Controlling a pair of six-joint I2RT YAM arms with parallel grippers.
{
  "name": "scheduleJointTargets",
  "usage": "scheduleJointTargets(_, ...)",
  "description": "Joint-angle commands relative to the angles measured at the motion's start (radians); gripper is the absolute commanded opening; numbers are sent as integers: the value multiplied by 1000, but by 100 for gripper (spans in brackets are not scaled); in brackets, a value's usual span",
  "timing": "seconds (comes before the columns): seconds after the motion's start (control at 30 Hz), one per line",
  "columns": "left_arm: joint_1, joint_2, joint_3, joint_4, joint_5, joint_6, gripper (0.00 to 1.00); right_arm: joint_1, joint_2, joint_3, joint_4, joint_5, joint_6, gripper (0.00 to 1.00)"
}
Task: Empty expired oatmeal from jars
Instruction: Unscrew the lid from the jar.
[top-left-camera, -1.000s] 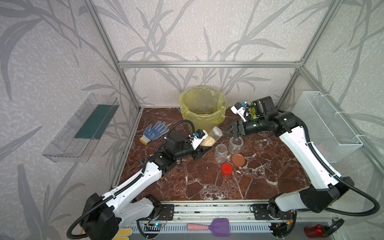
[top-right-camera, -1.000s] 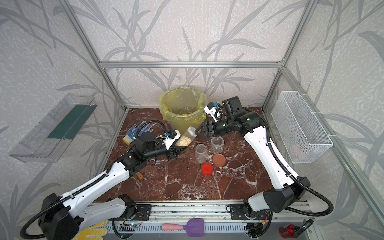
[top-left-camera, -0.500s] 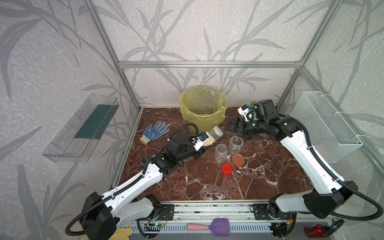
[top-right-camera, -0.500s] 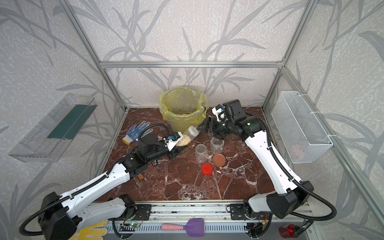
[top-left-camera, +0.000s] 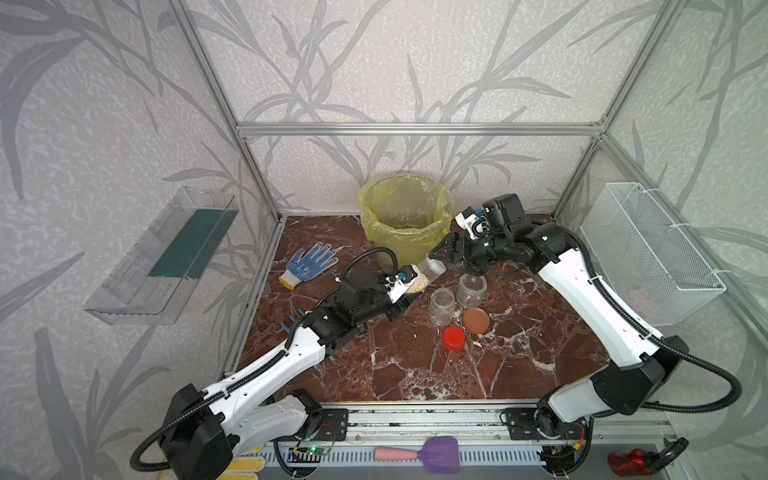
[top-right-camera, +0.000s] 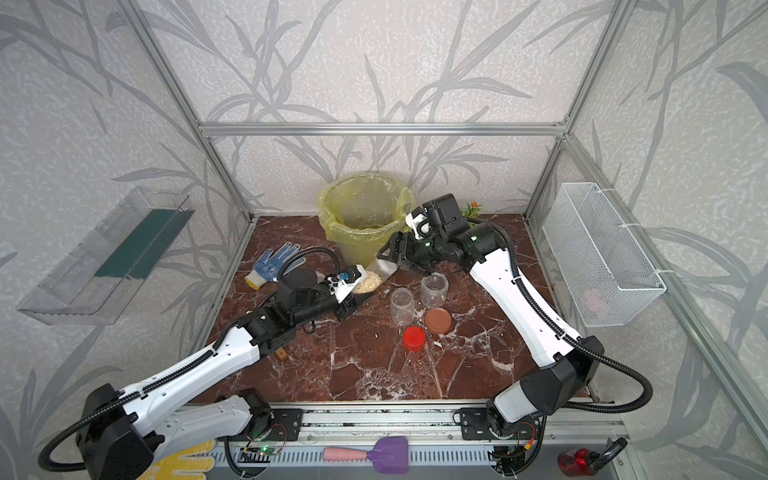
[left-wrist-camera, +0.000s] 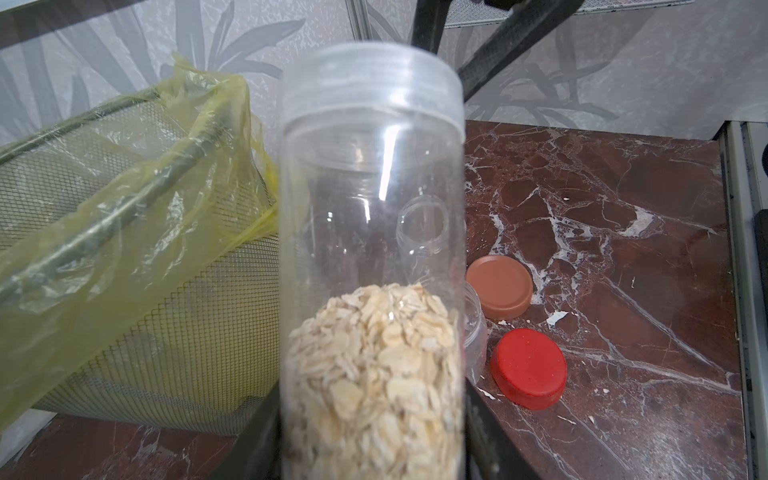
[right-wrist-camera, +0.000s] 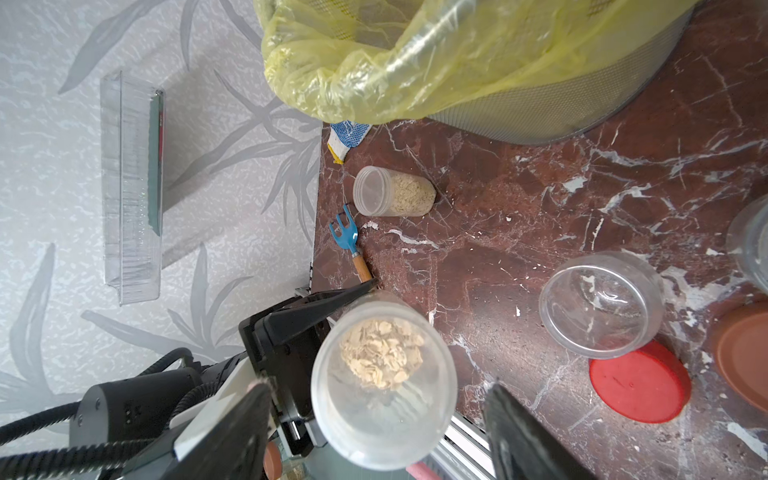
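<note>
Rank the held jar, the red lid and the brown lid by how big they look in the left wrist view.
1. held jar: largest, closest to the camera.
2. red lid and brown lid: nearly alike; red looks slightly bigger but lies nearer, so unranked.

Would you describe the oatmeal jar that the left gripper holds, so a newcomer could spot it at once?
Find the yellow-bagged mesh bin at the back of the marble table. Just before it, the left gripper holds a slim clear jar, tilted. Unlike the two empty open jars nearby, it is capped and holds beige oatmeal.
</note>
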Motion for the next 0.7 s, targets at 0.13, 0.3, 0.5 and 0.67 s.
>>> scheduleJointTargets(0.13, -3, -14, 43, 9, -5, 29, 0, 12, 25, 39, 7, -7, -19, 75)
scheduleJointTargets(0.3, -3, -16, 43, 5, -5, 29, 0, 18, 39, 43, 5, -23, -28, 73)
scheduleJointTargets(0.5, -3, -13, 47, 0, -6, 32, 0, 22, 49, 43, 8, -35, -38, 67)
scheduleJointTargets(0.67, -3, -11, 47, -2, -8, 32, 0, 22, 52, 35, 8, -44, -42, 63)
